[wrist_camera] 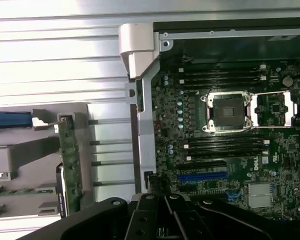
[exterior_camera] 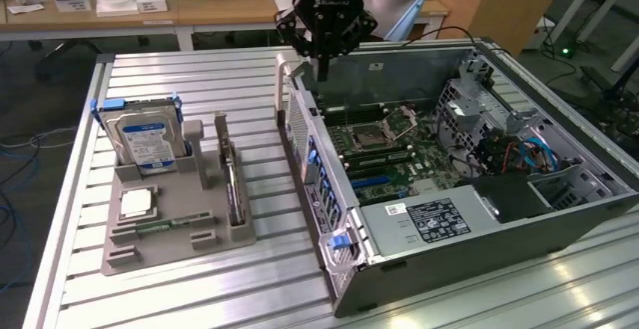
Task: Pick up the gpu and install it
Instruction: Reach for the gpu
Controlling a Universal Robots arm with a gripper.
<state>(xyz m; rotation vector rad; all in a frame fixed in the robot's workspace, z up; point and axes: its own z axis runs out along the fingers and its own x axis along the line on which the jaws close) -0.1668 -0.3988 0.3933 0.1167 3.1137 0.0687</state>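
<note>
Black fingers (exterior_camera: 322, 66) pressed together, empty, over the computer case (exterior_camera: 479, 228) edge; gpu (exterior_camera: 233, 187) stands in tray (exterior_camera: 150, 258).

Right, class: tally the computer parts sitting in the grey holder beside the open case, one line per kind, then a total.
hard drive: 1
gpu: 1
square processor chip: 1
memory stick: 1
Total: 4

Between the grey holder (exterior_camera: 164, 241) and the computer case (exterior_camera: 499, 233) you have a strip of bare desk (exterior_camera: 268, 217), free to pass. The gpu (exterior_camera: 233, 183) stands on edge at the holder's side toward the case, with the hard drive (exterior_camera: 145, 140) upright further away. The case wall (exterior_camera: 298, 120) rises just under your closed pincer (exterior_camera: 322, 73). Over the motherboard (exterior_camera: 384, 153) the case is open.
</note>
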